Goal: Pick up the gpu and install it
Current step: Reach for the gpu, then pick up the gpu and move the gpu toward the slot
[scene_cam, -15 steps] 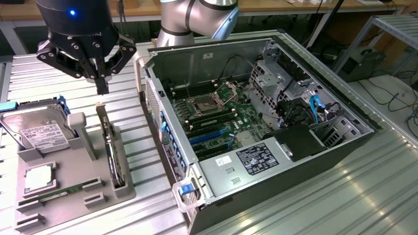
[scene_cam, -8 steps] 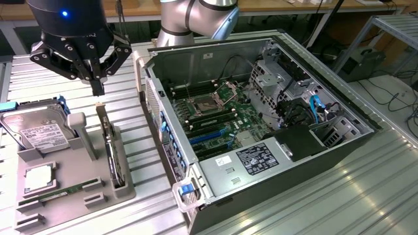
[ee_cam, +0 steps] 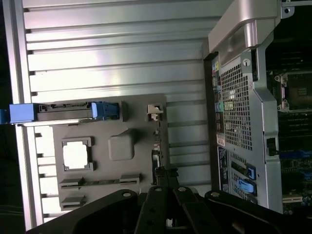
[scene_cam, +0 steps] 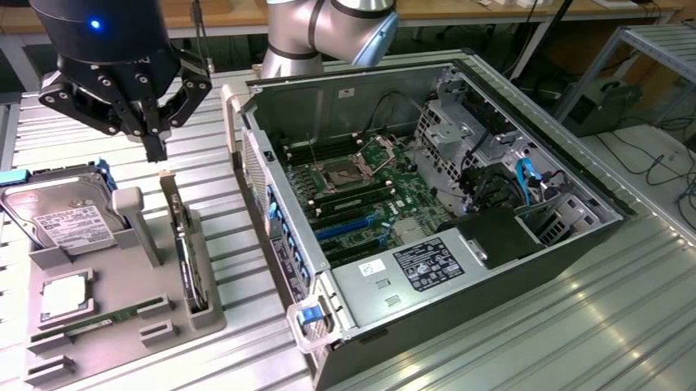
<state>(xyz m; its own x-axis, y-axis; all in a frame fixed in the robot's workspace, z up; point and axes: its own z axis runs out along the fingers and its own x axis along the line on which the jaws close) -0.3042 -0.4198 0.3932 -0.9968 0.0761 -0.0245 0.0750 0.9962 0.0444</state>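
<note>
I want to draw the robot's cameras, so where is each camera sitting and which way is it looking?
Exterior view: sits up high off the arm, facing down over the open grey metal computer case and the flat grey plastic parts tray; the silver arm and black jaws show.
Wrist view: rides on the wrist, facing down onto tray and case back; black jaws show.
Shared: tray, case, and the thin dark gpu card standing on edge in the tray.

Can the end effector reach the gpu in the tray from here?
Probably yes: the end effector hangs above one end of the gpu, which stands on edge in the gray tray. Nothing lies between them, and the hard drive sits aside.
</note>
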